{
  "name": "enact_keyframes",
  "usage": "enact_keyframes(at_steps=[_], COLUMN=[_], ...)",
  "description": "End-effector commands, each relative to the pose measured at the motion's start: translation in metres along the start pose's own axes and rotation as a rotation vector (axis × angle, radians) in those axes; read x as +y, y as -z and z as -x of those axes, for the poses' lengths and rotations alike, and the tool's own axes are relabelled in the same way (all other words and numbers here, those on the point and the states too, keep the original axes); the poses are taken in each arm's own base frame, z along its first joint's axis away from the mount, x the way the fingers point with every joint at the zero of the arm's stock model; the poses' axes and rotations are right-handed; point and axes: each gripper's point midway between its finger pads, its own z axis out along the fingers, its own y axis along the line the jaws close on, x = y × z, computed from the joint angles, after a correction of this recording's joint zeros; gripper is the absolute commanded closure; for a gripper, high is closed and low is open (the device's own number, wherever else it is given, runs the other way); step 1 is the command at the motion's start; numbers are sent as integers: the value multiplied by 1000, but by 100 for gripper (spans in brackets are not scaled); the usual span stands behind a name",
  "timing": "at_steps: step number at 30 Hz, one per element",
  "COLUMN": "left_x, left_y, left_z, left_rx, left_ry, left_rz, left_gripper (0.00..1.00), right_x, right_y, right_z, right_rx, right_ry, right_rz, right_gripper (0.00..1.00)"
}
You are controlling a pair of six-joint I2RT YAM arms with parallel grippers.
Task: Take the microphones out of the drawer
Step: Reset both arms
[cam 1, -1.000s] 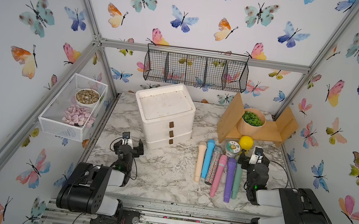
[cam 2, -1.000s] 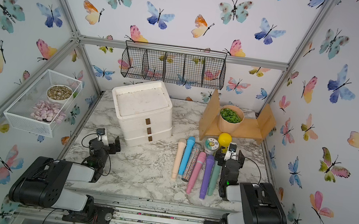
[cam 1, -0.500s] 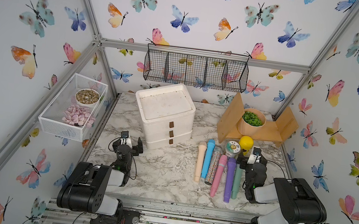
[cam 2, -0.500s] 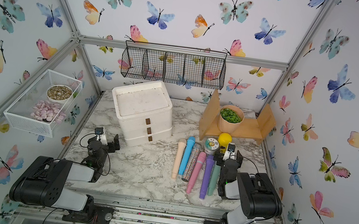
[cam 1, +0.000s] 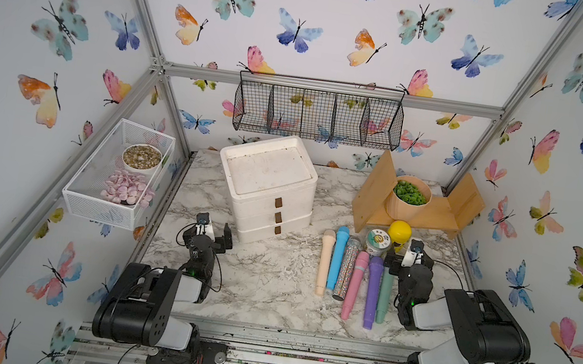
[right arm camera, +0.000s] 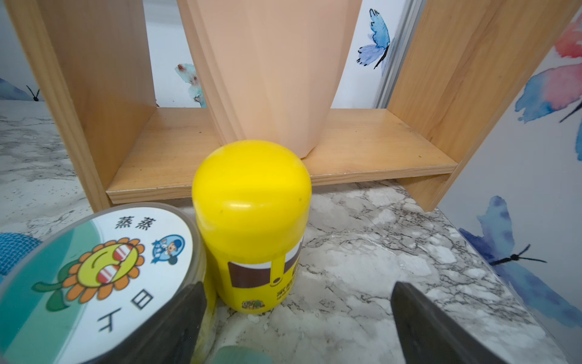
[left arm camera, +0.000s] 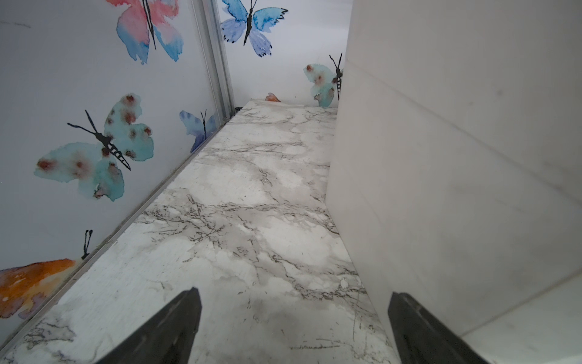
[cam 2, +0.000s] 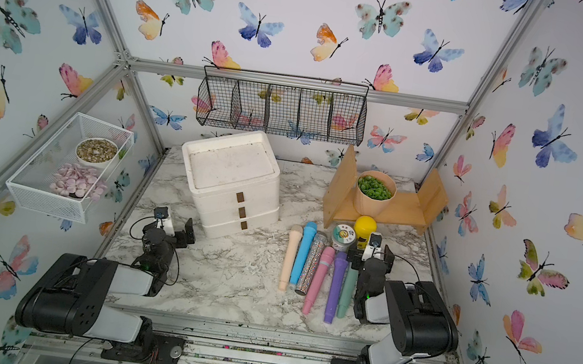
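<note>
Microphone for the job not to be seen: hidden, if anywhere, inside the white drawer unit (cam 1: 266,183) standing toward the back left of the marble table (cam 1: 268,284), with all three drawers shut flush, brown tabs (cam 1: 278,216) stacked down the front. Just beside the unit's left front corner, low over the marble, the left gripper (cam 1: 212,233), spread wide and holding nothing; in its wrist view, bare table between the black fingers (left arm camera: 176,318) and the unit's white wall (left arm camera: 441,189) close against one of them. To the right of the unit, well apart from it, a row of six microphones (cam 1: 356,277) lying side by side on the table: cream, blue, glitter, pink, purple, teal. At the head of the teal one, the right gripper (cam 1: 408,261), likewise spread and empty, facing a yellow bottle (right arm camera: 252,220) and a round tin with a sunflower lid (right arm camera: 94,268). Behind those, a wooden shelf (cam 1: 431,220) bearing a peach pot (cam 1: 404,206) of green leaves.
</note>
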Motion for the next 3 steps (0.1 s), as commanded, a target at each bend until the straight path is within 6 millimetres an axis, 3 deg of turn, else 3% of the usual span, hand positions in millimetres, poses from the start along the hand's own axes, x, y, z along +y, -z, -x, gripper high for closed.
enact_keyframes(at_steps=[1, 3], left_x=[-6, -6], left_y=[0, 0], left_z=[13, 14], left_rx=[-41, -44], left_ry=[7, 7], left_rz=[-37, -36], left_gripper=[2, 2], right_x=[0, 0], right_y=[-3, -3], right_z=[9, 10], right_rx=[-25, -26], right_ry=[-20, -20], right_rz=[3, 3], right_gripper=[2, 2])
